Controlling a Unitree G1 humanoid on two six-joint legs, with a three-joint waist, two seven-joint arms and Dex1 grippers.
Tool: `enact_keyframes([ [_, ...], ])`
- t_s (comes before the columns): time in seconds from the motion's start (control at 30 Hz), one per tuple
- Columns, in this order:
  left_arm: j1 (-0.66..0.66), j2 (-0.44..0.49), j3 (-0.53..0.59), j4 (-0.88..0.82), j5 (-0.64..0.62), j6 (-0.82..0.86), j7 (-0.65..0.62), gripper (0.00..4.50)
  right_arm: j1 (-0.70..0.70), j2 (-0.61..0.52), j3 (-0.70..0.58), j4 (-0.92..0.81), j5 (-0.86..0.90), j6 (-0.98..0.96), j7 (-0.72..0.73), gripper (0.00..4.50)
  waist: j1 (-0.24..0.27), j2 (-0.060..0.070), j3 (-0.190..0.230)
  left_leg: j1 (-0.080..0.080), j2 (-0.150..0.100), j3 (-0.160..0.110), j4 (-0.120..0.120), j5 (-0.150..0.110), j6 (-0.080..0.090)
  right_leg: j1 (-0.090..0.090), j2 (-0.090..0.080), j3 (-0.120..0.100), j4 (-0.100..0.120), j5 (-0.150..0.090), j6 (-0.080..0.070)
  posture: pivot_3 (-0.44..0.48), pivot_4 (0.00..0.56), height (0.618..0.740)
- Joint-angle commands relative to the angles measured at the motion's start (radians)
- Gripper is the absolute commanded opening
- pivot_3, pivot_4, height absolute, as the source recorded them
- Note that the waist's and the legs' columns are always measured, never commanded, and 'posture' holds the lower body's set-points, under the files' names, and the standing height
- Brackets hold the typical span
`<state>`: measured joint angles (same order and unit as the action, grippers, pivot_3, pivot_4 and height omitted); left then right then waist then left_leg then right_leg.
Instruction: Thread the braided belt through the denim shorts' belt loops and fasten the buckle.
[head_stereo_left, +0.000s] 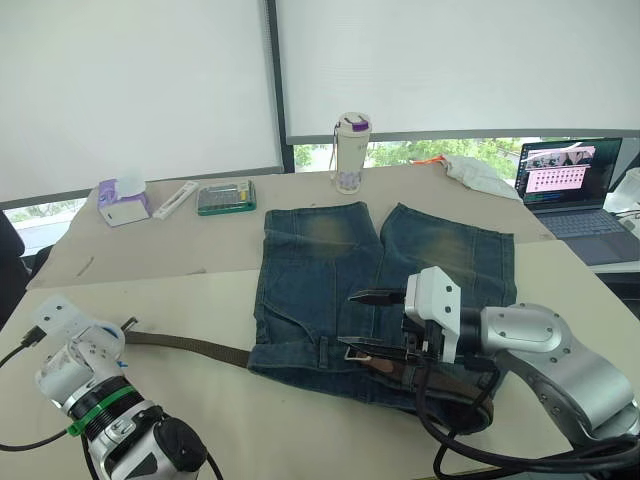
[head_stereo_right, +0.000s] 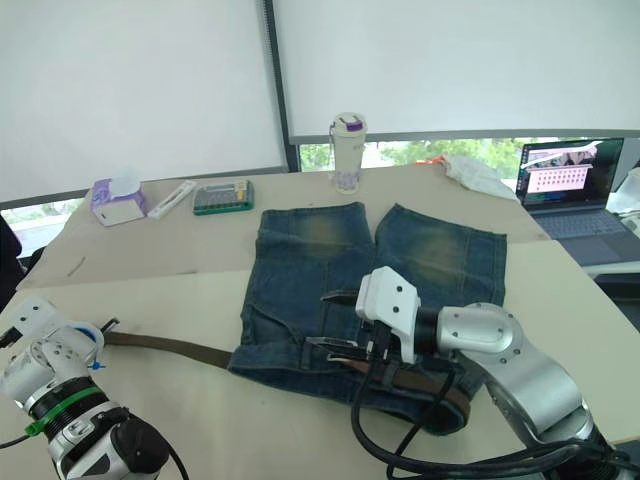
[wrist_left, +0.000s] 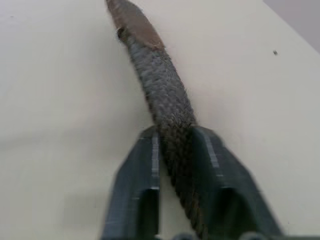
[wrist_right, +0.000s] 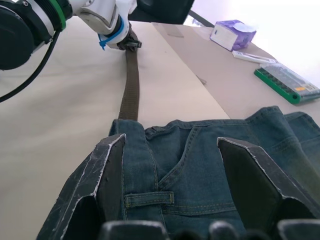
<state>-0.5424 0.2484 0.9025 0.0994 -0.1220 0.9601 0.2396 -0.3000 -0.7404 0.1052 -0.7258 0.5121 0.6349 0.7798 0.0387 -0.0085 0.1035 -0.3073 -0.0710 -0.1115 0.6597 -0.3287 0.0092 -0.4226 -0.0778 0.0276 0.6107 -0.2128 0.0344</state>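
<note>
Denim shorts (head_stereo_left: 385, 290): spread flat under and ahead of the right gripper (wrist_right: 172, 165), waistband nearest it.
Braided belt (head_stereo_left: 190, 346): runs out of the waistband beside the right gripper to the left gripper (wrist_left: 175, 150).
Left gripper: its 2 fingers pinch the belt tip.
Right gripper: wide, nothing held.
Belt loops (wrist_right: 149, 199): 1 lies between the right fingers.
Advice: pull level, shorts pinned, avoiding bunching.
</note>
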Motion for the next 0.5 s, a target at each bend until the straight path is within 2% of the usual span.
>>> enact_keyframes([
  [0.03, 0.066, 0.067, -0.213, -0.041, 0.025, -0.154, -0.138, 0.05, 0.011, -0.008, -0.04, -0.042, -0.001, 0.03, -0.046, 3.27, -0.002, -0.001, 0.001, 0.0, 0.0, 0.0, 0.0, 0.0, 0.0, 0.0, 0.0, 0.0, 0.0, 0.0, 0.0, 0.0, 0.15, 0.74],
  [0.13, 0.128, 0.173, -0.474, -0.115, 0.063, -0.322, -0.356, 0.05, 0.027, -0.008, -0.057, -0.057, -0.005, 0.065, -0.094, 3.27, 0.002, -0.004, 0.001, -0.002, 0.0, -0.001, 0.0, 0.0, 0.0, -0.001, 0.0, -0.001, -0.001, 0.0, 0.0, 0.0, 0.15, 0.74],
  [0.27, 0.146, 0.281, -0.73, -0.207, 0.075, -0.55, -0.613, 0.05, 0.064, 0.029, -0.092, -0.076, 0.013, 0.123, -0.186, 3.27, 0.004, -0.004, 0.001, -0.005, 0.0, -0.003, 0.0, 0.0, 0.0, -0.001, -0.005, -0.004, -0.002, 0.001, -0.001, 0.0, 0.15, 0.74],
  [0.37, 0.103, 0.329, -0.904, -0.209, 0.126, -0.781, -0.762, 0.05, 0.103, 0.089, -0.136, -0.089, 0.055, 0.158, -0.254, 3.27, 0.001, -0.002, 0.001, -0.005, 0.0, -0.003, 0.0, 0.0, 0.001, -0.001, -0.009, -0.005, -0.003, 0.001, -0.001, 0.0, 0.15, 0.74],
  [0.5, 0.026, 0.356, -1.061, -0.123, 0.222, -1.118, -0.861, 0.05, 0.161, 0.102, -0.207, -0.11, 0.174, 0.291, -0.297, 3.27, -0.003, 0.0, 0.001, -0.007, 0.0, -0.002, 0.0, 0.0, 0.001, -0.002, -0.009, -0.006, -0.004, 0.001, -0.001, 0.0, 0.15, 0.74],
])
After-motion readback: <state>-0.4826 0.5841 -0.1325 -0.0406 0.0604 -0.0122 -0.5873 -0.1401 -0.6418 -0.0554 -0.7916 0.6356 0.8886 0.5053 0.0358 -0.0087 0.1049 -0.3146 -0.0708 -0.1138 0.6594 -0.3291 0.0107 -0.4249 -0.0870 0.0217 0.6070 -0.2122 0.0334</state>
